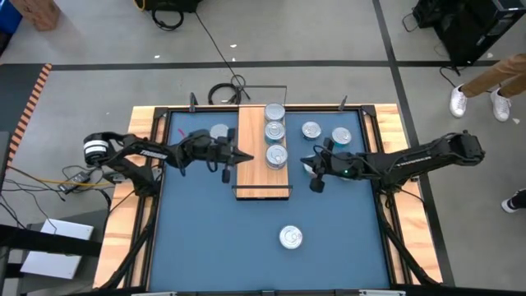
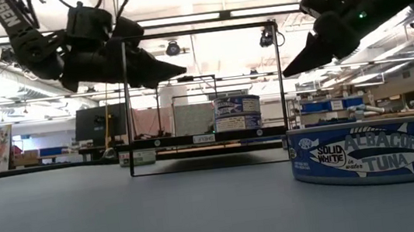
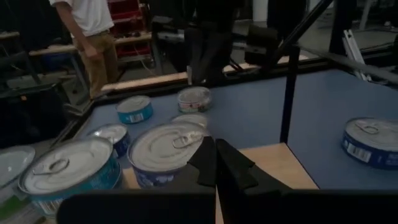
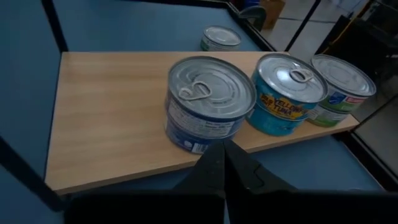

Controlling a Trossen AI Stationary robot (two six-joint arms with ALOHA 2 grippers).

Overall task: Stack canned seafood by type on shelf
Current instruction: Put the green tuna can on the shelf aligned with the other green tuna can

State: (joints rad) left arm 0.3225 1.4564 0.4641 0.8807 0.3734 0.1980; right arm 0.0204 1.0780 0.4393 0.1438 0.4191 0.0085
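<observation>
- On the blue table top (image 1: 246,238), the long light-wood shelf board with thin black end frames (image 1: 251,168) is carrying three two-high stacks of short round silver-topped seafood tins (image 1: 275,134) in a row along its right edge.
- Flanking the board, the left gripper (image 1: 238,155) and right gripper (image 1: 311,159) are hovering above the surface, each with its fingers pinched fully together and holding nothing.
- Off the shelf, four tins (image 1: 325,133) are sitting just right of it, one (image 1: 219,132) left, and a blue albacore tuna tin (image 1: 290,238) well apart.
- Labels are possibly differing between neighbouring tins, so mis-sorting is a risk; closed fingers descending could also shove a tin off the board's edge.
</observation>
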